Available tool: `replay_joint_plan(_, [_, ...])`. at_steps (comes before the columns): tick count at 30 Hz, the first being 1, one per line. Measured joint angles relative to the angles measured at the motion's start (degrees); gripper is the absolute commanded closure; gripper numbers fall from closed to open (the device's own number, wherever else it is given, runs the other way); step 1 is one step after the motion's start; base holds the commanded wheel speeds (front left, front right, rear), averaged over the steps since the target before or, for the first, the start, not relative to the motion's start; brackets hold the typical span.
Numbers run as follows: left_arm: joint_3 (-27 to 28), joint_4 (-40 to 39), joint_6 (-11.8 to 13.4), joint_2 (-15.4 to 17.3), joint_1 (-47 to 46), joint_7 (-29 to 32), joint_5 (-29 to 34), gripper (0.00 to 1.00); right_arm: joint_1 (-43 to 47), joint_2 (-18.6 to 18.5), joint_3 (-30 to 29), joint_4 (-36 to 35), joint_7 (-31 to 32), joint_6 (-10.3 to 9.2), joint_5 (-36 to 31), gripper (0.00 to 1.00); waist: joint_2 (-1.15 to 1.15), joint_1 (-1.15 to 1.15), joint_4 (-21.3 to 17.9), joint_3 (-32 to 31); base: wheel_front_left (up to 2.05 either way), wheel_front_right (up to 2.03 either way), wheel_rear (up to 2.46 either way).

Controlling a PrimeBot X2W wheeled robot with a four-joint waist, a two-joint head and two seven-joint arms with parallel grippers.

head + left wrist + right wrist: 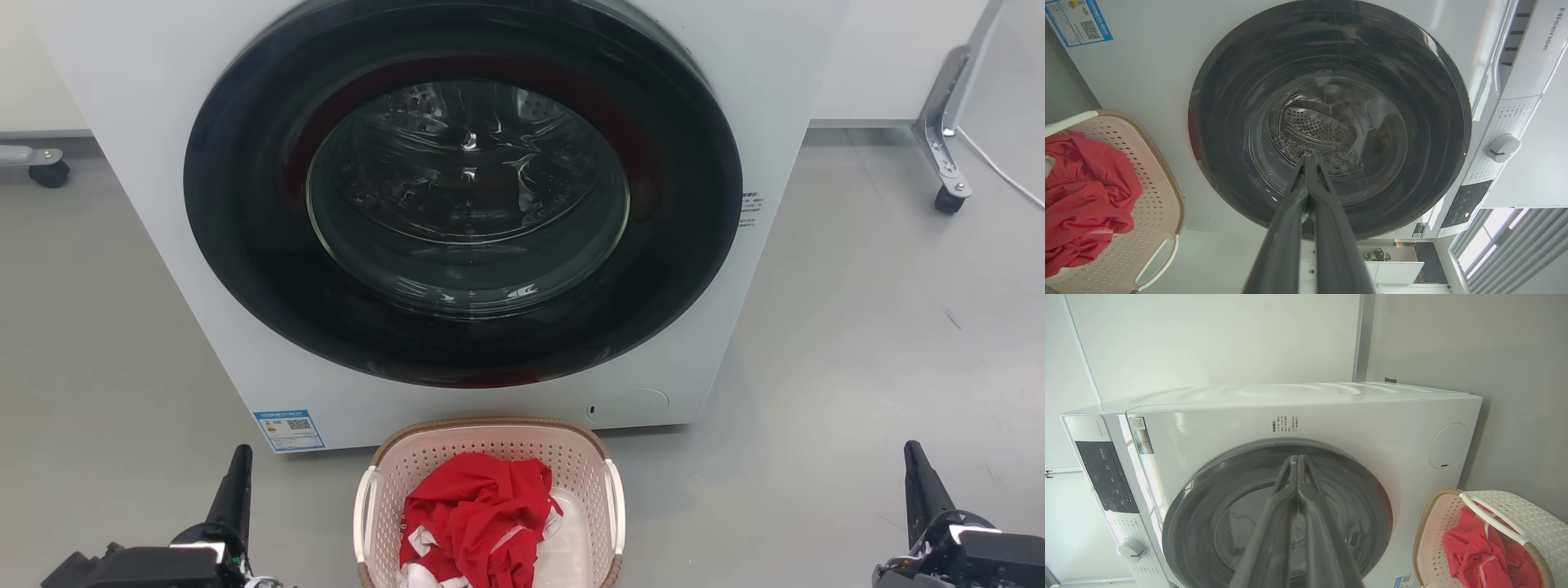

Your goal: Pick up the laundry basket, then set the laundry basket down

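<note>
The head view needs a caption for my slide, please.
Laundry basket of red clothing before the washing machine, left gripper and right gripper shut either side.

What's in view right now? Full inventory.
washing machine: 1, white with dark round door, centre, on grey floor
laundry basket: 1, cream with brown rim, on floor before the machine
clothing: 1 heap, red with white, in the basket
label: 1, blue, machine's lower-left front
knob: 1, white, machine's control panel
wheeled frame legs: 2, grey, far left and far right
left gripper: 1, dark, lower left, shut
right gripper: 1, dark, lower right, shut
</note>
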Motion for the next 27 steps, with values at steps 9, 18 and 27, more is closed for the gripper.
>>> replay_joint_plan(9, [0.0, 0.01, 0.0, -0.02, 0.0, 0.0, 0.0, 1.0, 0.0, 0.0, 0.0, 0.0, 0.0, 0.0, 0.0, 1.0, 0.0, 0.0, 0.0, 0.0, 0.0, 0.0, 0.0])
replay_joint_plan(18, [0.0, 0.03, 0.0, -0.04, 0.0, 0.0, -0.01, 1.0, 0.0, 0.0, 0.0, 0.0, 0.0, 0.0, 0.01, 1.0, 0.0, 0.0, 0.0, 0.0, 0.0, 0.0, 0.0])
replay_joint_plan(27, [0.0, 0.03, 0.0, -0.04, 0.0, 0.0, -0.01, 1.0, 0.0, 0.0, 0.01, 0.0, 0.0, 0.0, 0.01, 1.0, 0.0, 0.0, 0.0, 0.0, 0.0, 0.0, 0.0])
